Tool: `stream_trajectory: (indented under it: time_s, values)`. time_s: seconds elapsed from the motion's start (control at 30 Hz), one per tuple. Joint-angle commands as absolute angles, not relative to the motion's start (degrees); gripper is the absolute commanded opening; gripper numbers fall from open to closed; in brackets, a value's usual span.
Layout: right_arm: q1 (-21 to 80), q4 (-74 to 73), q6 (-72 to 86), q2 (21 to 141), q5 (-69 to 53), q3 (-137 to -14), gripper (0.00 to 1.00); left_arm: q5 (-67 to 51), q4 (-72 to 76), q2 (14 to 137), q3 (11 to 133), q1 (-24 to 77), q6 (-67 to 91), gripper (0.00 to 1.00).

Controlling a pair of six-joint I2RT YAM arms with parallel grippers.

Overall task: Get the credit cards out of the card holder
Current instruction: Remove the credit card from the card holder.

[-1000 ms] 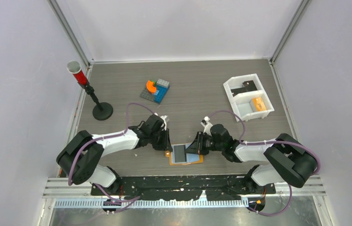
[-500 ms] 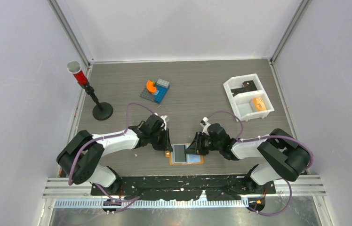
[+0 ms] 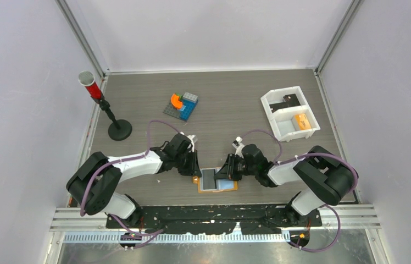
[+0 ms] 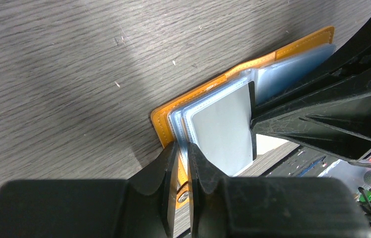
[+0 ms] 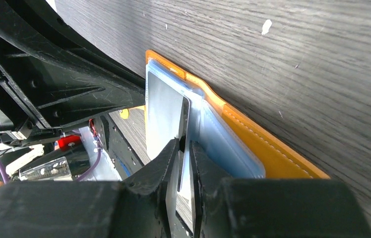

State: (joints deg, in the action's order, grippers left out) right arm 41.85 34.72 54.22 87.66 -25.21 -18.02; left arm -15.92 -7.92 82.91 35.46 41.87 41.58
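The holder (image 3: 217, 191) lies open at the table's (image 3: 231, 118) near edge, between both grippers. A grey card (image 3: 209, 179) sits on its left sleeve. The left gripper (image 4: 182, 171) is closed on the holder's edge tab. The right gripper (image 5: 183, 157) pinches the card's edge, and its arm hides part of the right sleeve. Well apart are bricks (image 3: 181, 105), a stand (image 3: 118, 130), and a tray (image 3: 267, 113) holding an orange block (image 3: 301, 121).

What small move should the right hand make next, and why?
Probably slide the right hand slowly away from the left hand, drawing the credit card out of its sleeve. The right hand pinches the card's edge, most of the card sits inside the card holder, and the left hand clamps the holder's corner.
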Motion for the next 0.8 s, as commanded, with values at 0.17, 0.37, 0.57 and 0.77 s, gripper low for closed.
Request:
stream_trajectory:
  time_s: [0.17, 0.37, 0.57, 0.77]
  values:
    - [41.9, 44.7, 56.6, 88.7, -25.5, -16.5, 0.06, -15.6, -6.6, 83.8, 35.4, 42.0, 41.3, 0.15]
    - [41.5, 43.4, 55.0, 84.5, -24.9, -14.2, 0.05, -14.9, -8.0, 83.5, 36.1, 42.0, 40.5, 0.15]
    - [40.6, 43.3, 54.9, 82.4, -25.2, -12.3, 0.05, -14.5, -8.7, 84.4, 37.1, 42.0, 39.8, 0.15]
    - [38.8, 39.4, 54.5, 78.7, -24.8, -11.6, 0.05, -14.1, -9.6, 84.5, 38.1, 42.0, 39.3, 0.14]
